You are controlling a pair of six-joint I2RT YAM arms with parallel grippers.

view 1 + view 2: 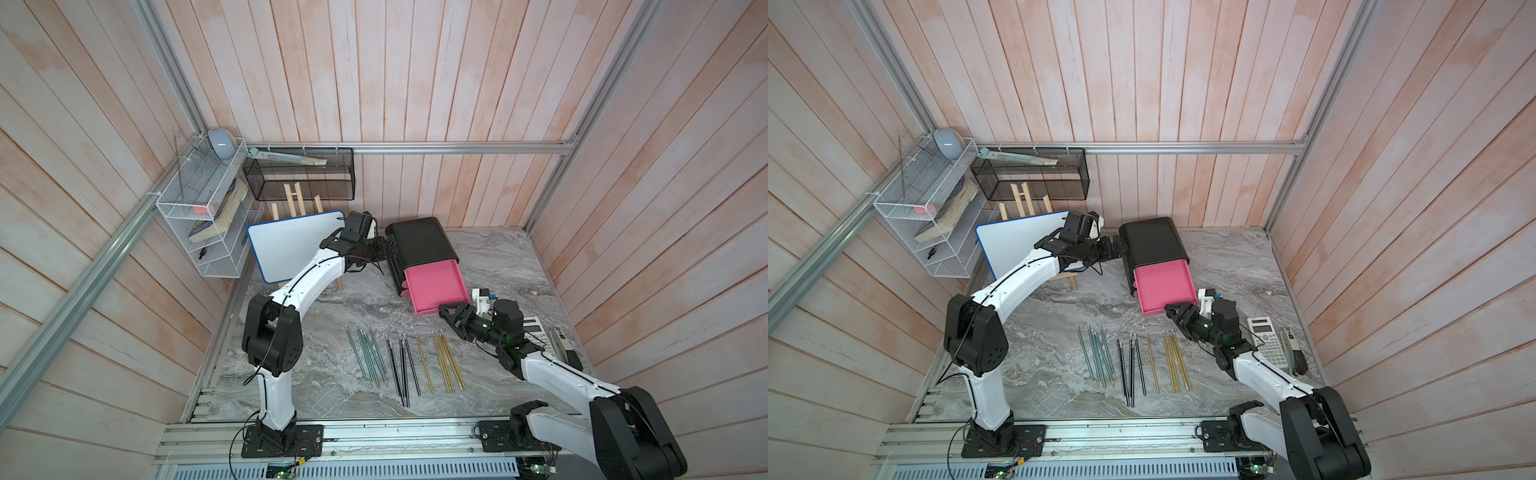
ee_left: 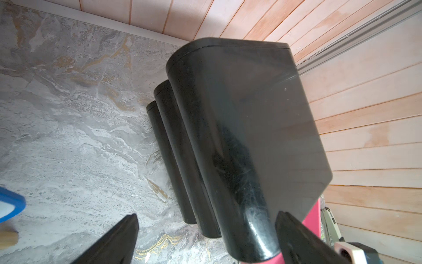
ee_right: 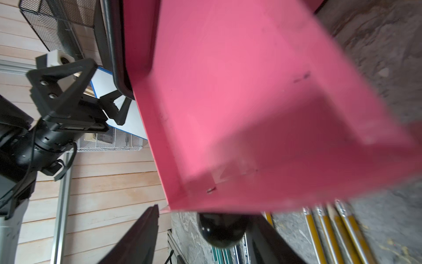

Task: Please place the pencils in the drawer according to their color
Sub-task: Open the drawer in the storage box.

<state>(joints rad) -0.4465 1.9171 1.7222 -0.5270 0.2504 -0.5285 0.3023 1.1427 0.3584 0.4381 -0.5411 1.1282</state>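
The pencils lie in a row on the marble table, in both top views: teal ones [image 1: 368,353] [image 1: 1098,353], black ones [image 1: 401,365] [image 1: 1131,365] and yellow ones [image 1: 446,359] [image 1: 1173,359]. Behind them stands the drawer, a black cabinet [image 1: 419,243] [image 1: 1152,241], with its top pink tray [image 1: 434,286] [image 3: 228,91] pulled out and empty. My right gripper [image 1: 444,313] [image 3: 212,219] is open at the tray's front, its fingers on either side of the round black knob [image 3: 220,230]. My left gripper [image 1: 386,248] [image 2: 206,214] is open against the cabinet's left side, straddling its upper corner.
A calculator [image 1: 1266,340] and a dark stapler-like object [image 1: 1293,349] lie to the right of my right arm. A whiteboard on a wooden easel [image 1: 291,245] stands left of the cabinet. A white wire shelf [image 1: 203,216] and a black mesh basket [image 1: 299,174] hang on the walls.
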